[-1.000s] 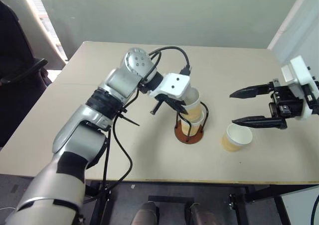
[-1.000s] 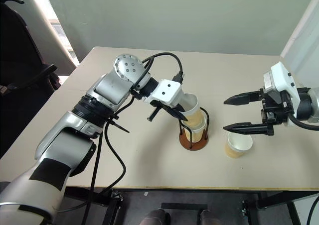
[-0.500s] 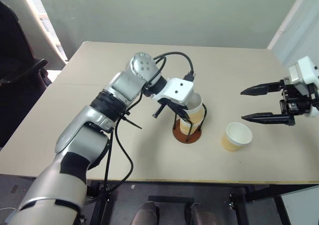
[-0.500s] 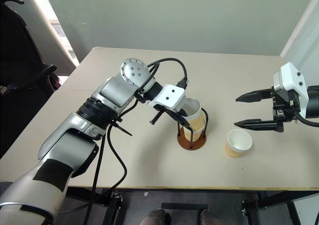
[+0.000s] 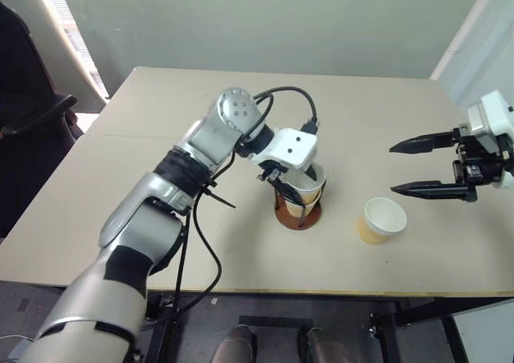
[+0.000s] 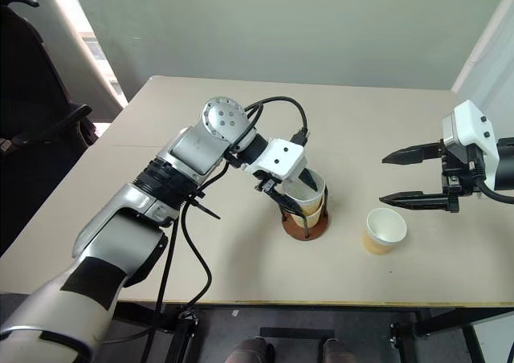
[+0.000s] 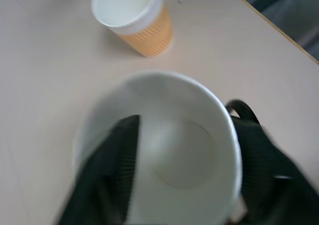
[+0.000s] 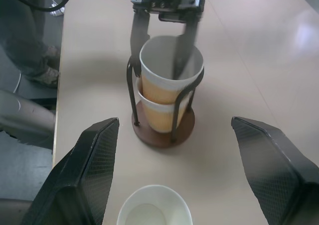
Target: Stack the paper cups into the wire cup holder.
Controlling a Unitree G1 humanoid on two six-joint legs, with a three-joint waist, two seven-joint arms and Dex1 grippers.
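L gripper (image 8: 167, 33) sat at the top cup (image 8: 171, 70) in the wire cup holder (image 8: 164, 128), mid frame. One finger was inside the cup, one outside, rim between them; can't tell if it squeezed or let go. R gripper (image 5: 430, 167) was wide open w/ nothing in it, at right edge. Since a sec ago the top cup dropped from tilted to nested in the lower cup (image 8: 160, 113). Third cup (image 5: 381, 220) stood alone, right of holder. Cups tan outside, white inside.
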